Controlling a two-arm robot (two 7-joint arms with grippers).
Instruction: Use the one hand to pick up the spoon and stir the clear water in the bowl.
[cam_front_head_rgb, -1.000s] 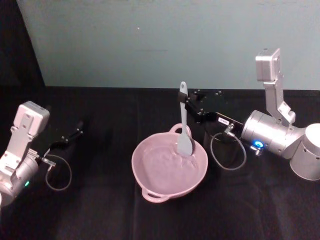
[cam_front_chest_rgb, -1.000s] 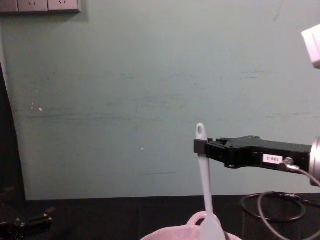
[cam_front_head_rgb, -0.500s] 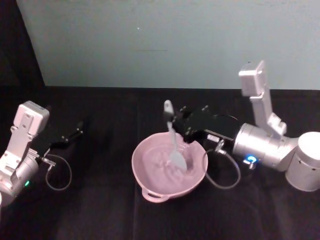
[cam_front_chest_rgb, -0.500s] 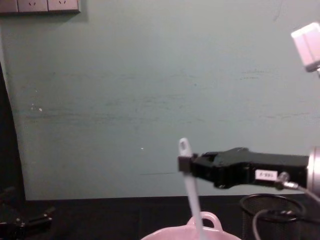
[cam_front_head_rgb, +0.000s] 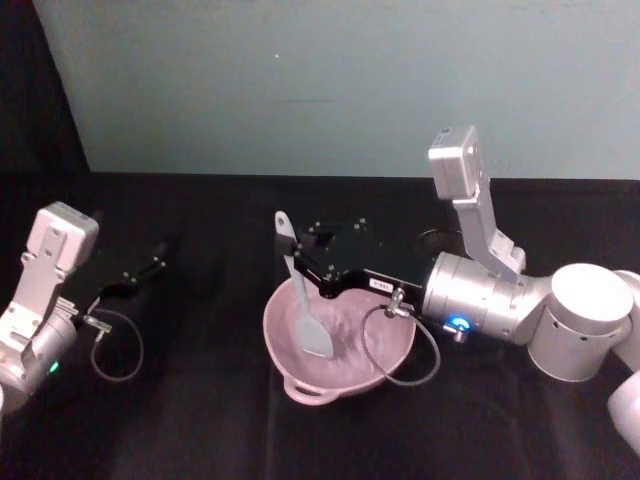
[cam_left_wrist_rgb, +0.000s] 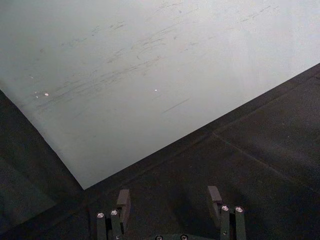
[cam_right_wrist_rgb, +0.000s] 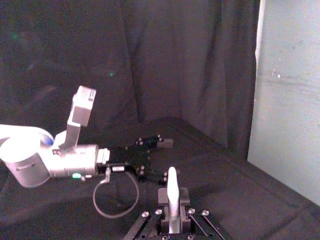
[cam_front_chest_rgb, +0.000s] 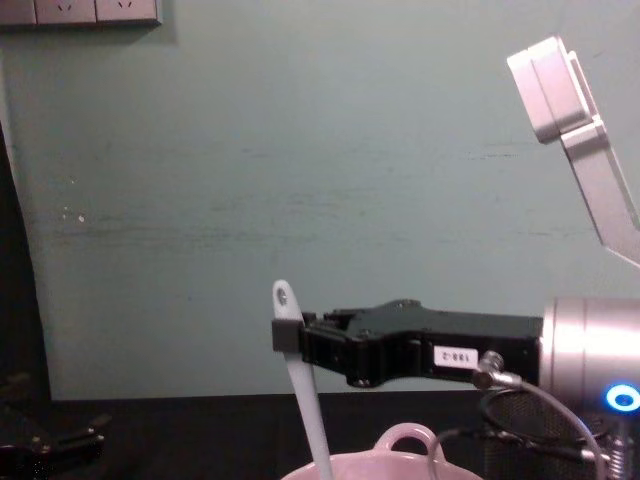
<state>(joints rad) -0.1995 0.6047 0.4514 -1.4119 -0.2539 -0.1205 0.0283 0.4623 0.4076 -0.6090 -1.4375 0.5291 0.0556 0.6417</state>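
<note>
Spoon (cam_front_head_rgb: 298, 296), long slim white plastic, clamped in my black right hand (cam_front_head_rgb: 296, 258), blade inside wide pale pink bowl (cam_front_head_rgb: 272, 322). Left hand (cam_front_head_rgb: 140, 272) parked, jaws apart.

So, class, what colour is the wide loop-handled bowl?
The wide bowl is pale pink; clearest in head view.

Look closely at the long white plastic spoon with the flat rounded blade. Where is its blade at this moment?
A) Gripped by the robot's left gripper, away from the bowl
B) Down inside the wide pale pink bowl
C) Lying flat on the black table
B: in the head view the right gripper clamps the white plastic spoon high on its handle, and the blade sits below the rim of the pale pink bowl.
</note>
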